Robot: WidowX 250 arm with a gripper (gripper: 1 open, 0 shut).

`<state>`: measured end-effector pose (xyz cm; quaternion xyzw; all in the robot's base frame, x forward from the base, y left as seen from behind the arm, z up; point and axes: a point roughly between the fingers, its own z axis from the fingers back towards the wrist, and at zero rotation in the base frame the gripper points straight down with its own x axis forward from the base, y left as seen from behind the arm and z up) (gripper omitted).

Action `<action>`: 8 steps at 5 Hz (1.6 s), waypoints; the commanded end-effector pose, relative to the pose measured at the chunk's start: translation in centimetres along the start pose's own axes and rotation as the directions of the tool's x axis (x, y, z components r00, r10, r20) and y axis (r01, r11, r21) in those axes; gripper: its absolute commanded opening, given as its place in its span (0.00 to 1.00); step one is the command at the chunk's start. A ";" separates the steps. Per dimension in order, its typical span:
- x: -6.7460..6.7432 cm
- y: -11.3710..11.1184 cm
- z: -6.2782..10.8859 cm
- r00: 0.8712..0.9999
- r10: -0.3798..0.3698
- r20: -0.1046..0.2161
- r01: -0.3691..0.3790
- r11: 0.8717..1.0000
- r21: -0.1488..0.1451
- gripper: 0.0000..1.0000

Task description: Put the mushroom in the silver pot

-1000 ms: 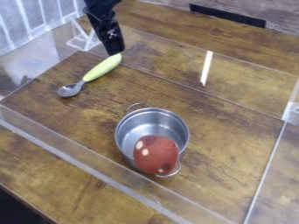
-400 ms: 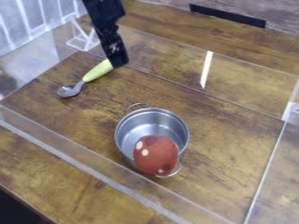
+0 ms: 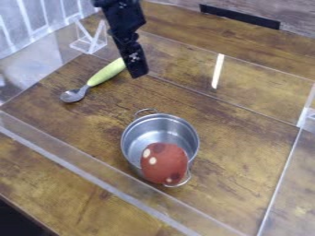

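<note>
Hovering near counter's far left, gripper (image 3: 134, 61) has jaws apart, nothing held. Mushroom (image 3: 164, 162) sits at near side of silver pot (image 3: 160, 138), cap up. Likely light, smooth, maybe slippery; best pinch across cap's widest part, clear of pot wall.
</note>
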<state>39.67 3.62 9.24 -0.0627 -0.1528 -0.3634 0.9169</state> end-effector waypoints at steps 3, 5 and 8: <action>-0.6 -0.5 3.7 0.999 -0.004 -0.034 0.006 0.998 0.056 1.00; -2.0 2.1 6.0 0.997 -0.067 -0.046 0.070 0.995 0.066 1.00; -2.5 4.2 4.3 0.999 -0.035 -0.014 0.036 0.996 0.084 1.00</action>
